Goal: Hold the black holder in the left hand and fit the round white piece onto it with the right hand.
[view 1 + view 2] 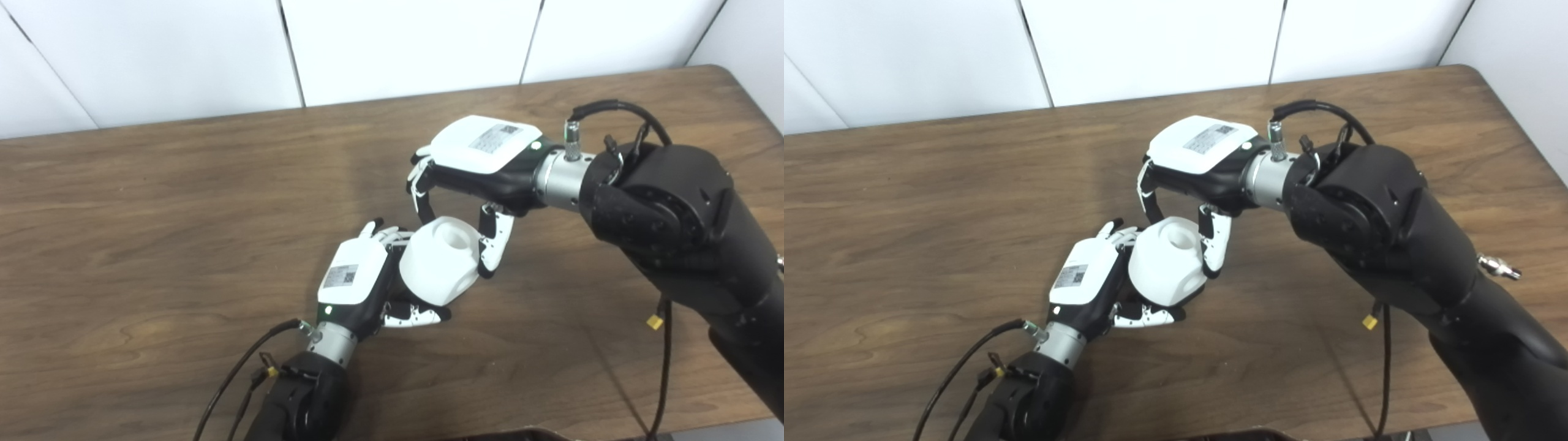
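The round white piece [438,260], a bulbous shell with a round hole on top, sits at mid-table between both hands. My left hand [358,282] cups it from the lower left, with its fingers [381,231] curled behind it and its thumb [416,315] underneath. The black holder is hidden inside that grasp, behind the white piece. My right hand [1194,159] reaches in from above. Its fingers [422,199] lie on the piece's far side and its thumb [497,245] presses the right side.
The wooden table [153,214] stretches wide to the left and behind the hands. White wall panels [398,43] stand along its far edge. Cables [245,373] trail from the left wrist, and another cable [664,367] hangs under the bulky right forearm.
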Robot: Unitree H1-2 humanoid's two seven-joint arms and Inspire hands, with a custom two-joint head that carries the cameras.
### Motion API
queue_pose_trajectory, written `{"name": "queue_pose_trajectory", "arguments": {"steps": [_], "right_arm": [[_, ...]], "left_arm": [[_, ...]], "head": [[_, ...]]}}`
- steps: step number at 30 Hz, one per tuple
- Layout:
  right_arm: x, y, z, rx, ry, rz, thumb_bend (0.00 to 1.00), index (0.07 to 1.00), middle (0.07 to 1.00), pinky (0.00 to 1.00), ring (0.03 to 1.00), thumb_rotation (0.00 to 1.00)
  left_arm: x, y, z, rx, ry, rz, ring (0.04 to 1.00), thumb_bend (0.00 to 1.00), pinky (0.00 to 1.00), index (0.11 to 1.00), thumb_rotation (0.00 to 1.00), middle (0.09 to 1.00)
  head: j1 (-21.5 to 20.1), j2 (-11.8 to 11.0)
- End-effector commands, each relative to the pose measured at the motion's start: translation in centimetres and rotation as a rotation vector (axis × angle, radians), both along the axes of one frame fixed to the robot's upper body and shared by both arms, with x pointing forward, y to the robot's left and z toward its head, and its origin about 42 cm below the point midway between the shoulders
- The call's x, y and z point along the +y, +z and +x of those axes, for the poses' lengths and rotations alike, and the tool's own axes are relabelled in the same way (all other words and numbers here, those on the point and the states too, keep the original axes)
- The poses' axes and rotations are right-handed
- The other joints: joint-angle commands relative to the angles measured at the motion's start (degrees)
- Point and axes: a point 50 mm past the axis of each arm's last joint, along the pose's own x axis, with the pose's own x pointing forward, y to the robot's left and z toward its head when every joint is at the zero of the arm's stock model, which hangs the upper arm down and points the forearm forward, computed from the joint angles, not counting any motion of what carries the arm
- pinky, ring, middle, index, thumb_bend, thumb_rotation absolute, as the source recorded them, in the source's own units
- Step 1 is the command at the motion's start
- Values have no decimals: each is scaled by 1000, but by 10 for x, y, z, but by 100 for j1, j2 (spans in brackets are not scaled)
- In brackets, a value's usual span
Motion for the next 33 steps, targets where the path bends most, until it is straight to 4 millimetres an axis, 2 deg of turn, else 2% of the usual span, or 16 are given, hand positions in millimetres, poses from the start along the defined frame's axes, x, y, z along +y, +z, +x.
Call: {"name": "queue_pose_trajectory", "arguments": {"steps": [1, 25, 33], "right_arm": [[0, 11, 0, 28, -10, -42, 524, 482, 808, 871, 924, 136], [11, 1, -7, 24, 5, -57, 525, 481, 804, 865, 913, 136], [10, 4, -4, 21, -4, -50, 525, 481, 808, 878, 925, 136]], "left_arm": [[-1, 6, 3, -19, -2, 2, 861, 514, 980, 486, 54, 786], [-1, 8, 2, -19, -6, -1, 860, 513, 978, 486, 54, 784], [0, 8, 3, -15, 0, -2, 859, 513, 985, 487, 55, 783]], "head": [[-22, 19], [-29, 70], [-36, 59]]}}
